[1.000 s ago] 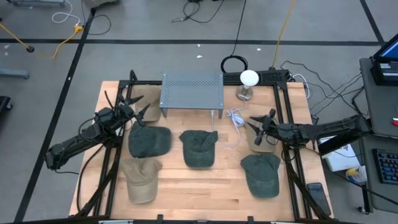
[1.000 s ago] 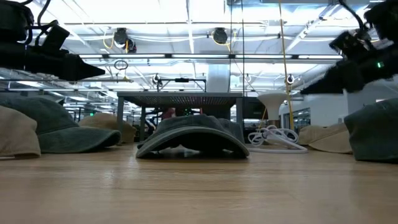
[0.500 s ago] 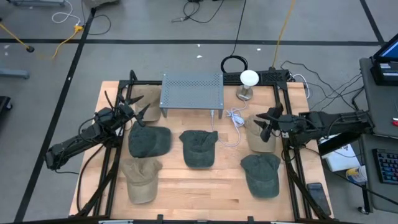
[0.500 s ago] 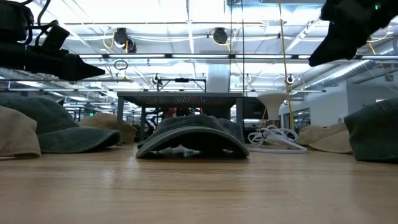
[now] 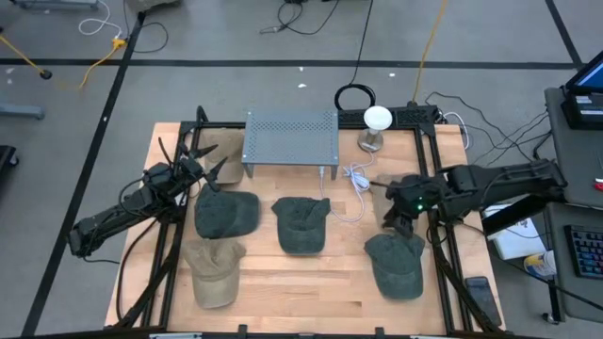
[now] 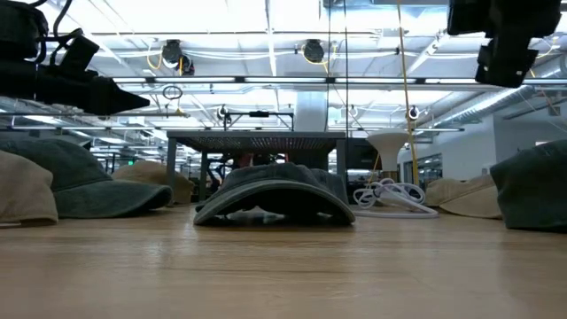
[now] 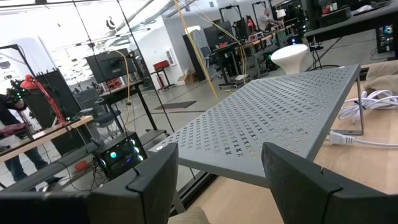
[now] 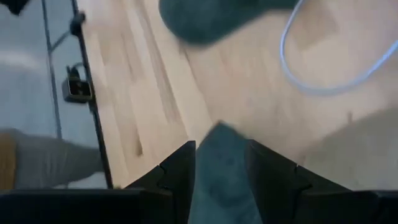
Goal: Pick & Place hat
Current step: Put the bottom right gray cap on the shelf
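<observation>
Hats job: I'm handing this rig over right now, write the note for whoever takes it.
Right gripper: fingers open, empty, pointing down between the tan hat on the table's right side and the green hat nearer the front.
Left gripper: waiting open near the left rear, facing the perforated metal stand.
Other hats: two green, one tan, another tan by the stand.
Done: no hat gripped or on the stand.
Left: pick and place.

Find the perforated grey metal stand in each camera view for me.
High view: perforated grey stand at the table's far edge, centre.
Low view: it stands behind the middle dark green cap, seen edge-on.
Left wrist view: fills the middle.
Right wrist view: not in it.
Shared landmark: the white cable beside it.
</observation>
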### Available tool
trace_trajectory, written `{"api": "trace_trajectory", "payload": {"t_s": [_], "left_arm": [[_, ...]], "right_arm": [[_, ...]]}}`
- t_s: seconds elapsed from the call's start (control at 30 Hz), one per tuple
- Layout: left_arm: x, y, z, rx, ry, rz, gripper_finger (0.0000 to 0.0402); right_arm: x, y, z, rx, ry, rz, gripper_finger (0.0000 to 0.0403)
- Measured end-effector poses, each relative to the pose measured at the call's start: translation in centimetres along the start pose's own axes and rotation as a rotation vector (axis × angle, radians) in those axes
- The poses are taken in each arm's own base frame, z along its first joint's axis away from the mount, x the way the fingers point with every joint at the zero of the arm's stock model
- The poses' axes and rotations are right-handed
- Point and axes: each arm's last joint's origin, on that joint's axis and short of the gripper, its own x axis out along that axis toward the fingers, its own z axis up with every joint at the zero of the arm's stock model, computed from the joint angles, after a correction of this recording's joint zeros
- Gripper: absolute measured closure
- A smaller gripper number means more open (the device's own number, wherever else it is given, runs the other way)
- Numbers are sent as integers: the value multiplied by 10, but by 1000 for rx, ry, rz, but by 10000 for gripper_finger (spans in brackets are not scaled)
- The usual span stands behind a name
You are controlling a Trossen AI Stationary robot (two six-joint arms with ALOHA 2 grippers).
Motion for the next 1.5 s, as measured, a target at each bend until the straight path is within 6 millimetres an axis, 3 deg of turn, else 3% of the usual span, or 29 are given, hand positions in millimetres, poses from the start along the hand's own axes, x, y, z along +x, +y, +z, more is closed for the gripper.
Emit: {"api": "trace_trajectory", "payload": {"t_s": [0.23, 0.53, 1.0, 1.2, 1.5], "left_arm": [[0, 0, 0, 0, 0, 0, 165], [0, 0, 0, 0, 0, 0, 165], [0, 0, 0, 0, 0, 0, 165], [0, 0, 0, 0, 0, 0, 165], [0, 0, 0, 0, 0, 0, 165]], "right_arm": [[9, -7, -6, 10, 126, -95, 273], [18, -13, -10, -128, 262, -169, 273], [59, -11, 5, -482, 362, -147, 273], [68, -14, 5, -515, 433, -163, 273], [70, -16, -8, -496, 542, -203, 222]]}}
